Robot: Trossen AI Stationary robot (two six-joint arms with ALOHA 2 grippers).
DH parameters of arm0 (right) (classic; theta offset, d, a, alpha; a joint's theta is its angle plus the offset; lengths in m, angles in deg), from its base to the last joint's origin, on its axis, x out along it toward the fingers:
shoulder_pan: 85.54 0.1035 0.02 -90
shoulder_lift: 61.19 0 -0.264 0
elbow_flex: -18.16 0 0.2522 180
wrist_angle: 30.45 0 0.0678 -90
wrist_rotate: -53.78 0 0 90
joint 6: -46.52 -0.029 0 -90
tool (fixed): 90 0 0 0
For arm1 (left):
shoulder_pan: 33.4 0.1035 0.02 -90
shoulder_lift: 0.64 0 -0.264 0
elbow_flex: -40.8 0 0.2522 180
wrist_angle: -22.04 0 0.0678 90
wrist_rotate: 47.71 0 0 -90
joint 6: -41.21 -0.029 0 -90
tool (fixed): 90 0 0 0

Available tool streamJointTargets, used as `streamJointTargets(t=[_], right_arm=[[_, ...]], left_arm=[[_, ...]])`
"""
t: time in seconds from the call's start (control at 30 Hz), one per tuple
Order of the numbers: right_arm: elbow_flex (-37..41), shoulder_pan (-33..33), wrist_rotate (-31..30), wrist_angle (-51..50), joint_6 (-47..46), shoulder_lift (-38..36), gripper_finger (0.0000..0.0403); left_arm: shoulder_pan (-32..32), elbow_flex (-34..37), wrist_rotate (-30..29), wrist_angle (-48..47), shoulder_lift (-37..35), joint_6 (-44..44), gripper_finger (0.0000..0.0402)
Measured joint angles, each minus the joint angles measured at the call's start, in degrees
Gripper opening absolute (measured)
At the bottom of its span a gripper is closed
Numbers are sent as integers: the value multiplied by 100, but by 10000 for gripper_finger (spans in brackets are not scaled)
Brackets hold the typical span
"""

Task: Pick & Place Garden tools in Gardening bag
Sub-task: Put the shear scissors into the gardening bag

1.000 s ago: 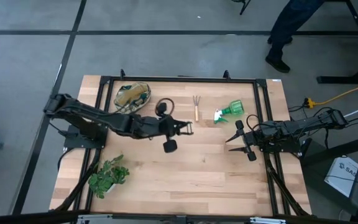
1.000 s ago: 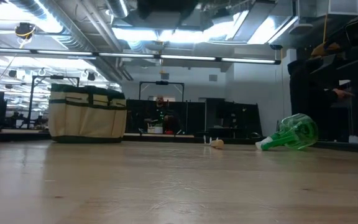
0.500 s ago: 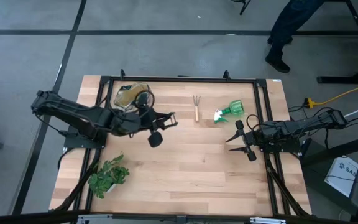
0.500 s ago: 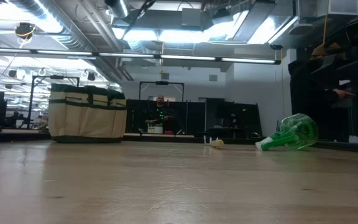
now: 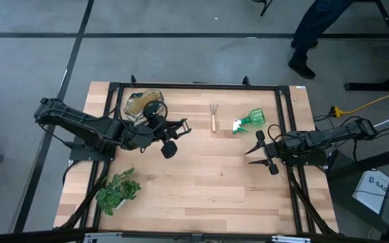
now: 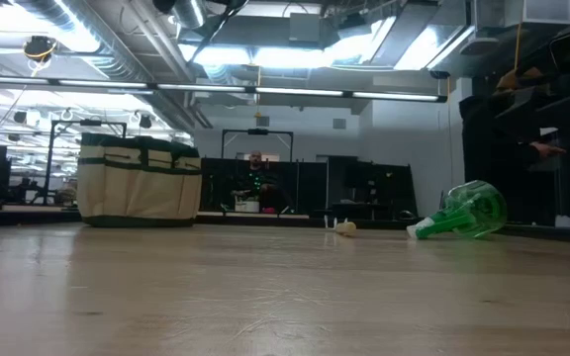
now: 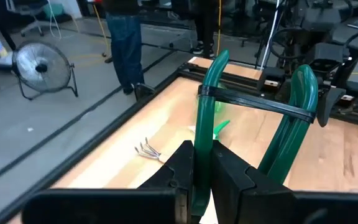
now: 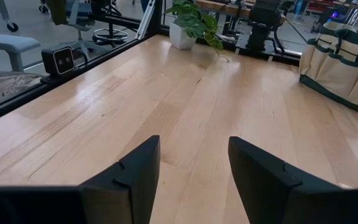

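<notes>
In the high view, the dark green and cream fabric gardening bag (image 5: 142, 103) sits at the table's (image 5: 201, 182) upper left. Just right of it, the left tool (image 5: 179, 126) is clenched on green-handled pruning shears (image 7: 253, 118). Further right lie the wooden-handled three-prong rake (image 5: 213, 116) and green spray bottle (image 5: 250, 120). The right tool (image 5: 256, 149) hangs released at centre right.

The left arm reaches in from the counter's left edge, its left hand (image 5: 178, 127) raised near the far left corner, fingers (image 7: 182, 177) clamped together. The right arm waits folded at the right edge, right hand (image 5: 254, 150) spread open.
</notes>
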Motion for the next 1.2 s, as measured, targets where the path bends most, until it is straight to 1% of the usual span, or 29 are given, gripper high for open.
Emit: streamJointTargets(t=[0.23, 0.43, 0.53, 0.63, 0.77, 1.03, 1.2], right_arm=[[0, 0, 0, 0, 0, -2, 193], [0, 0, 1, 0, 0, -2, 193], [0, 2, 0, 0, 0, -1, 193], [0, 0, 0, -1, 0, 0, 193], [0, 1, 0, -2, 0, -1, 193], [0, 1, 0, -4, 0, -2, 193], [0, 1, 1, -5, 0, -1, 193]], left_arm=[[0, 0, -43, -653, 9, 725, 26], [39, 0, -320, -1067, 22, 1027, 26], [117, 0, -634, -1137, -25, 1066, 26], [283, 0, -903, -1255, -89, 1001, 26], [672, 0, -1068, -1443, -197, 949, 26], [1546, 0, -1062, -1442, -565, 413, 26], [1976, 0, -1053, -1460, -898, -34, 26]])
